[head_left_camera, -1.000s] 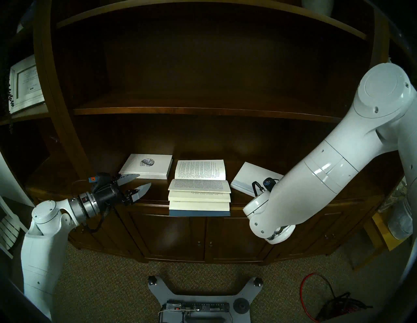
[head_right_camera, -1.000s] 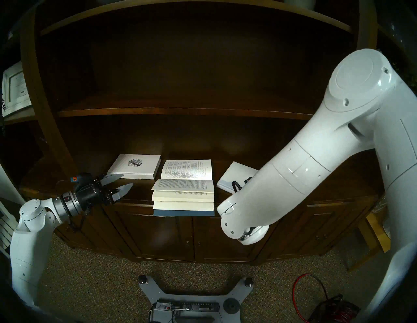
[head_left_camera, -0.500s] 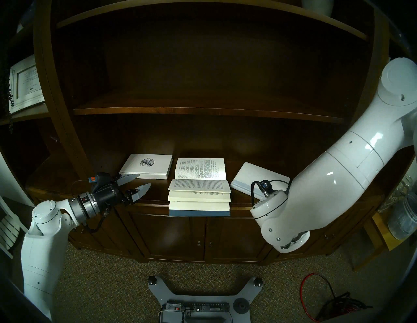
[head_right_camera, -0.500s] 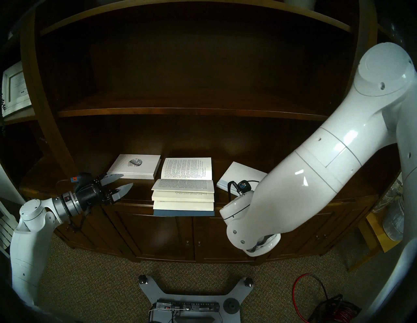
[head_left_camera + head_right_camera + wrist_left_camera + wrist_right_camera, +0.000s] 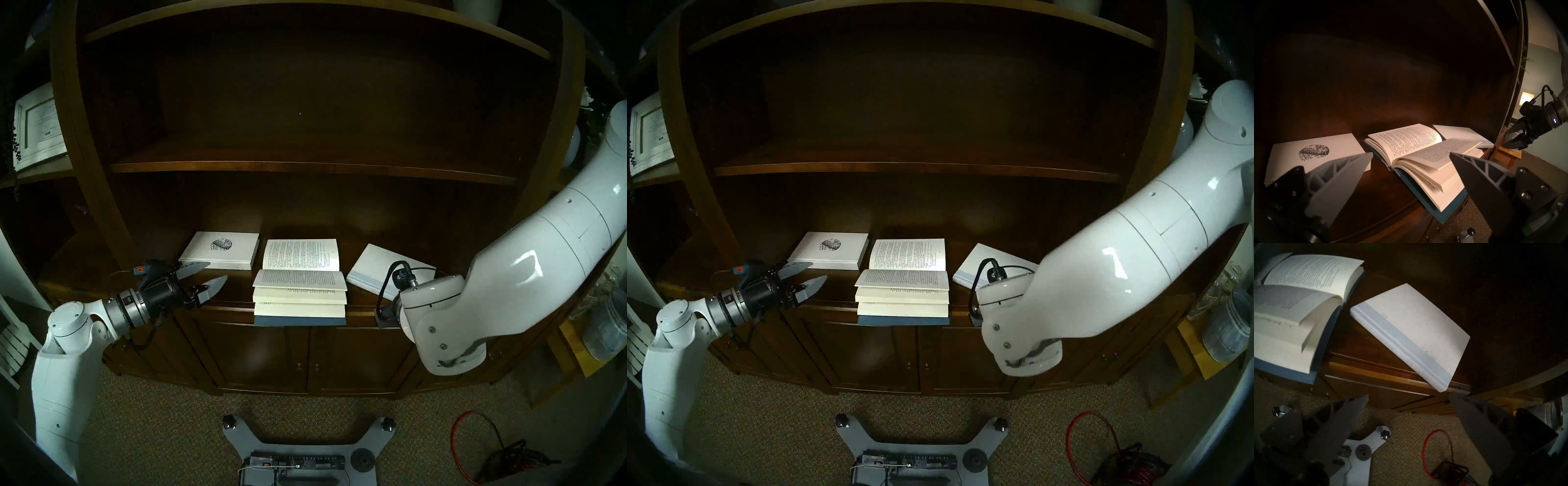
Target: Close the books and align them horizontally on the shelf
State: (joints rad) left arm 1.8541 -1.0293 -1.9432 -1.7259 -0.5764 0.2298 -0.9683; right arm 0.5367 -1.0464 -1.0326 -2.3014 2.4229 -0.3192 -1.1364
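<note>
On the shelf (image 5: 237, 295): blue book (image 5: 300, 288) lies open | left tool (image 5: 207, 274) gaping, empty; right tool (image 5: 1407, 412) likewise | fold overhanging half gently, supporting the spine.

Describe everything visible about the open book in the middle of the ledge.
The open blue-covered book lies flat, face up, on the dark wooden ledge, spine running left to right. Its thick cream pages carry printed text; the near half fans into several loose clumps. The blue cover's near edge overhangs the ledge front. It sits between two closed white books without touching them. Neither gripper touches it.
</note>
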